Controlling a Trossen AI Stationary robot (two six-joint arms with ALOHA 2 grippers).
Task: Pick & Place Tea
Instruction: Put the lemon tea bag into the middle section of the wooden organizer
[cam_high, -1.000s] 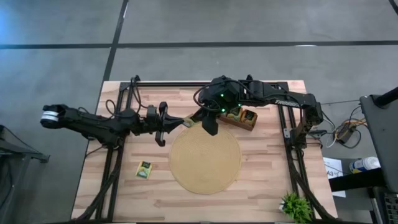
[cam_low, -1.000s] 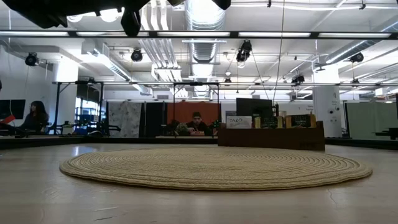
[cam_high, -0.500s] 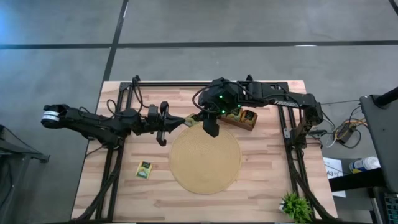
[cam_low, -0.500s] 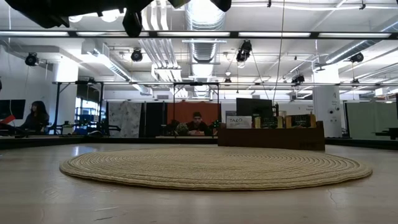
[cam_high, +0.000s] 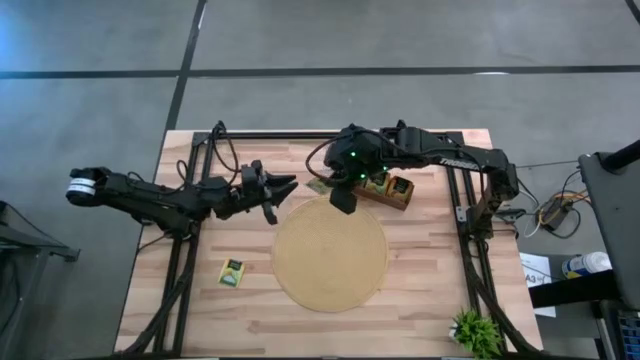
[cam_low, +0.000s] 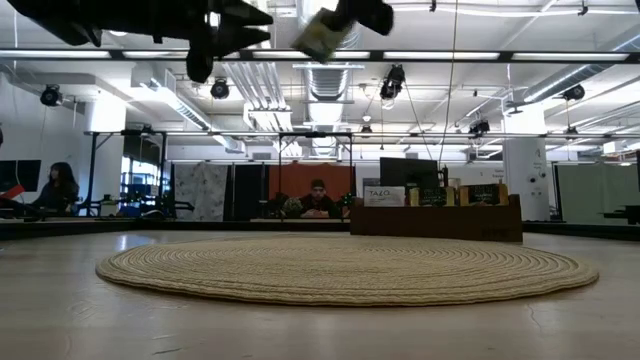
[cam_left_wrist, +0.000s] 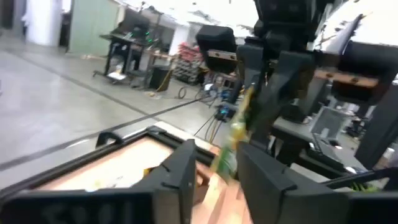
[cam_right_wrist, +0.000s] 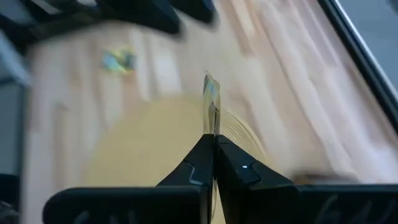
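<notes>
A small yellow-and-green tea sachet (cam_high: 317, 186) hangs in the air above the far edge of the round tan mat (cam_high: 330, 252). My right gripper (cam_high: 328, 190) is shut on it. The sachet shows edge-on (cam_right_wrist: 210, 93) in the right wrist view, and at the top of the low view (cam_low: 322, 35). My left gripper (cam_high: 286, 190) stands open just left of the sachet, apart from it. A second sachet (cam_high: 232, 272) lies flat on the table near the mat's left side. My right gripper pinches the sachet between its two fingers by the edge (cam_right_wrist: 212, 127) nearest them. The rest sticks out past the fingertips (cam_right_wrist: 200, 158). The fingers slant down toward the table's left. The sachet is lifted clear above the mat's far edge.
The long brown wooden box (cam_high: 392, 188) with sachets stands just right of my right gripper, at the mat's far right. A small green plant (cam_high: 474, 330) sits at the table's near right corner. People sit in the room beyond the table (cam_low: 317, 200).
My left gripper has opened, let go of the sachet and tipped its fingers. The sachet stays in my right gripper and has shifted slightly toward the box. Both grippers have sunk a little, so the sachet now shows at the top of the low view.
</notes>
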